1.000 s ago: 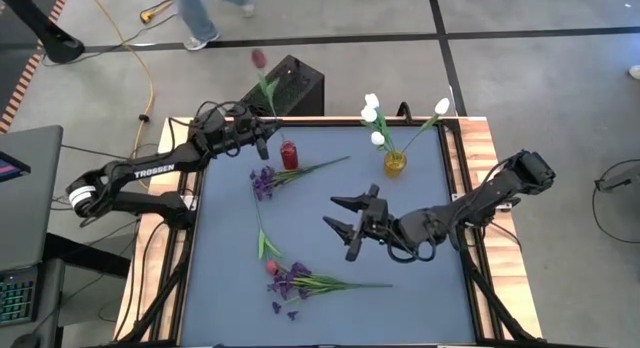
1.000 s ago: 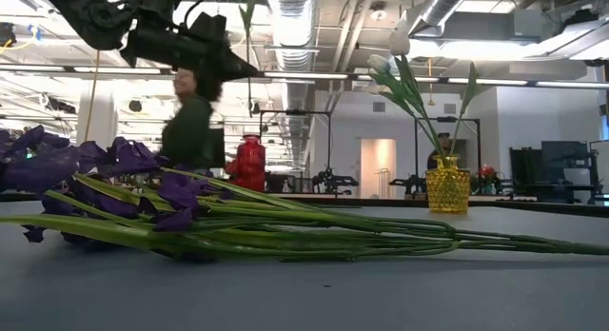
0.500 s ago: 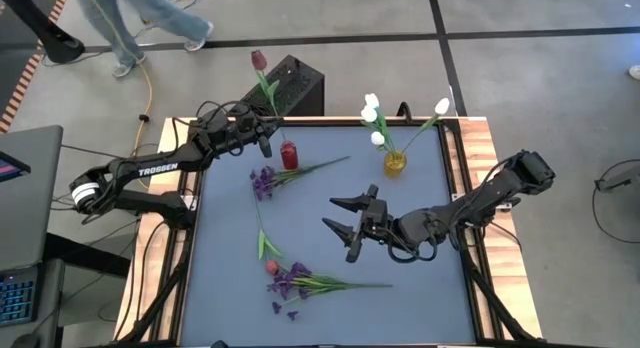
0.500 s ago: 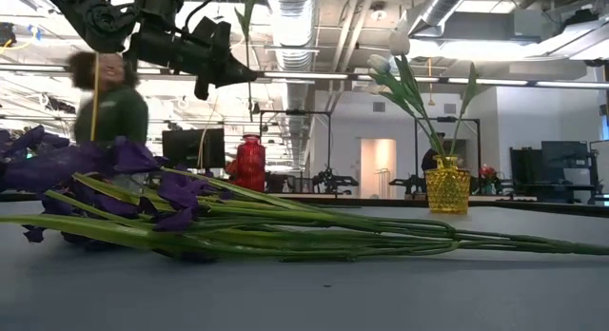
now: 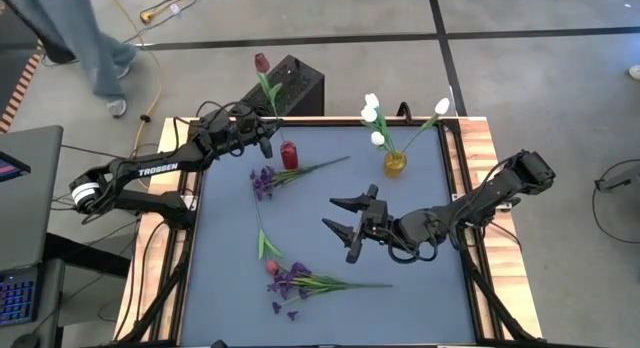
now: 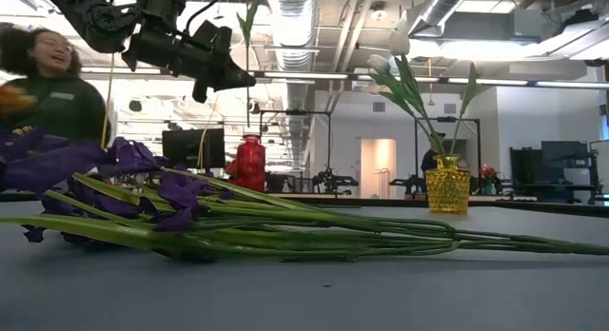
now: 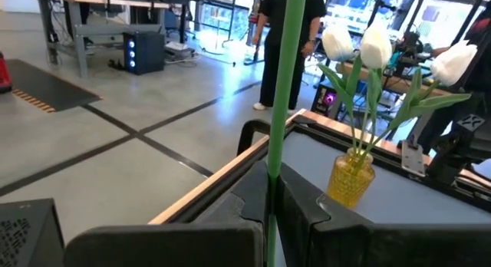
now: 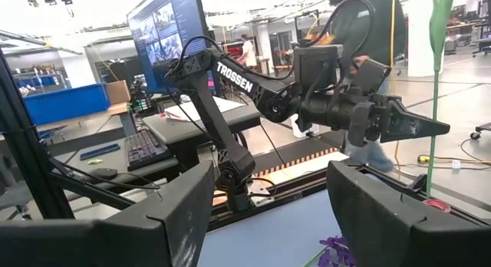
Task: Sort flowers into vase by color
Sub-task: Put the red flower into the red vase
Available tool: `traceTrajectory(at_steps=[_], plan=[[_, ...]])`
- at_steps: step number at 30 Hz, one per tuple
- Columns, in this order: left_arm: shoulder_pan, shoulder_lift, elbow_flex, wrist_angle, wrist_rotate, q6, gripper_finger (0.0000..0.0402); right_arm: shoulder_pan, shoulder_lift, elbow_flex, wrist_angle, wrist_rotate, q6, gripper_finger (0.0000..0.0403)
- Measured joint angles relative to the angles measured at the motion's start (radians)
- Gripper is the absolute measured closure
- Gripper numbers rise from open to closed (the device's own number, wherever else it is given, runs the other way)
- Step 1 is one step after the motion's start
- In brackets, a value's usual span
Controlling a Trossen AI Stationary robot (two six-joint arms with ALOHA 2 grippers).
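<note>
Left fingers (image 5: 265, 138) were clamped on red flower's stem (image 5: 268, 91), over red vase (image 5: 289, 155) at table's 11 o'clock. Lower stem straight in. Right fingers (image 5: 345, 220) stood apart mid-table.

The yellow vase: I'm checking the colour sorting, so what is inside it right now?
The yellow vase holds four white tulips on green stems, and no red or purple flowers. The stem ends inside it cannot be made out.
</note>
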Motion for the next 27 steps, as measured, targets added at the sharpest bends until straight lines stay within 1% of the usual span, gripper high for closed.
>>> traceTrajectory(at_steps=[13, 21, 27], plan=[[-0.002, 0.000, 0.000, -0.004, -0.035, 0.007, 0.0401, -0.006, 0.000, 0.000, -0.001, -0.026, 0.001, 0.0125], [-0.031, 0.097, 0.000, 0.064, -0.024, -0.018, 0.0401, -0.006, 0.000, 0.000, 0.010, -0.026, -0.038, 0.0125], [-0.031, 0.097, 0.000, 0.064, -0.026, 0.001, 0.0401, -0.001, -0.001, 0.000, 0.028, -0.048, -0.039, 0.0125]])
